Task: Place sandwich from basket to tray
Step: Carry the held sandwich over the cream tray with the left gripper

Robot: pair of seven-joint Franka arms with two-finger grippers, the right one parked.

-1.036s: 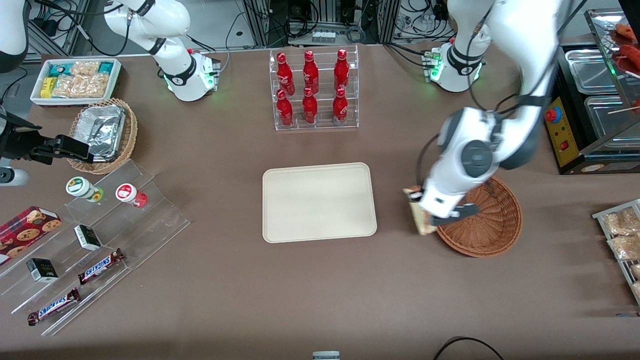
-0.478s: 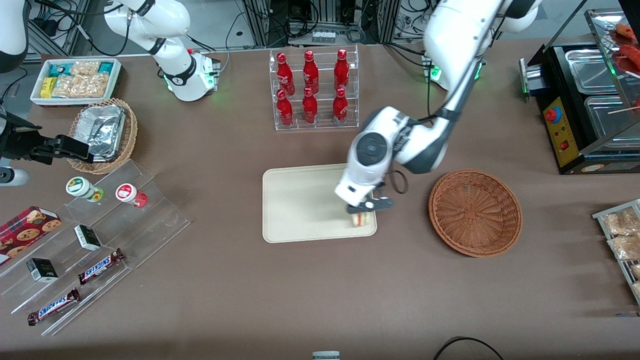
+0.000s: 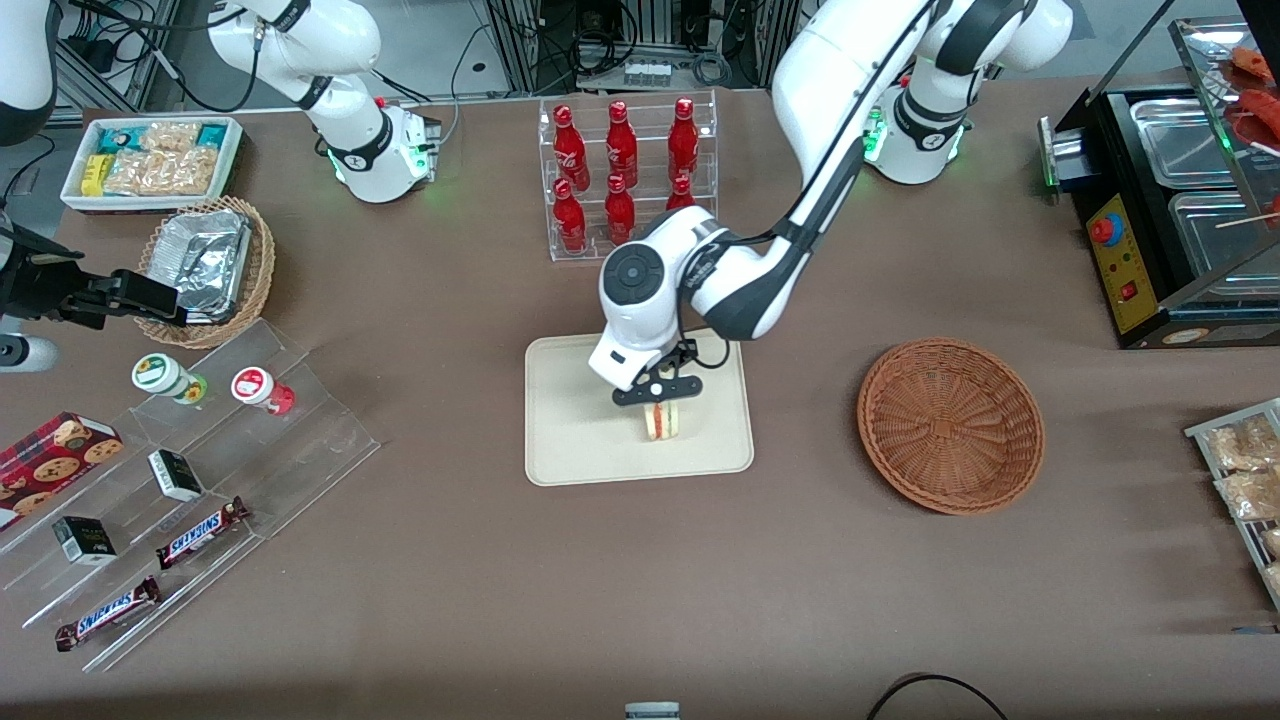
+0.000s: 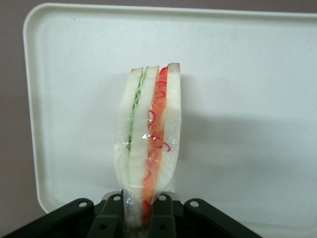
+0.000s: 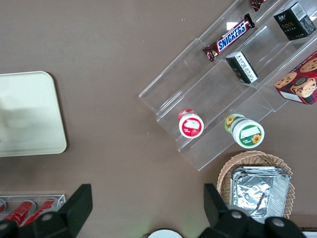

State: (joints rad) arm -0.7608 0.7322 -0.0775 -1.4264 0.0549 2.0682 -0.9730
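Gripper (image 3: 660, 392) parked right over the tray (image 3: 570, 440), fingers (image 4: 106, 218) pinched tight on the top end of the sandwich (image 3: 662, 421). Sandwich (image 4: 147, 144) standing on edge in clear wrap, cut side facing the wrist camera, so white bread, green strip, another white layer, then red/orange filling with little red curls all on show. Hard to say from either view whether touching the tray (image 4: 247, 74) surface or just hanging a hair above it, but definitely inside the rim, nearer the front camera's edge of the tray and a bit toward the working arm's end. Basket (image 3: 950, 425) sitting on the brown counter (image 3: 640, 600) well apart from the tray, toward the working arm's end, nothing visible in it but wicker. Rack of red bottles (image 3: 625, 175) farther from the front camera than the tray, partly covered by the arm's elbow. Toward the parked arm's end: tan wicker basket with foil containers (image 3: 205, 265), white bin of snack packets (image 3: 150, 160), clear stepped display (image 3: 200, 470) with two small cups, little dark boxes and Snickers bars (image 3: 200, 530), plus a cookie box (image 3: 55, 455) at the edge.
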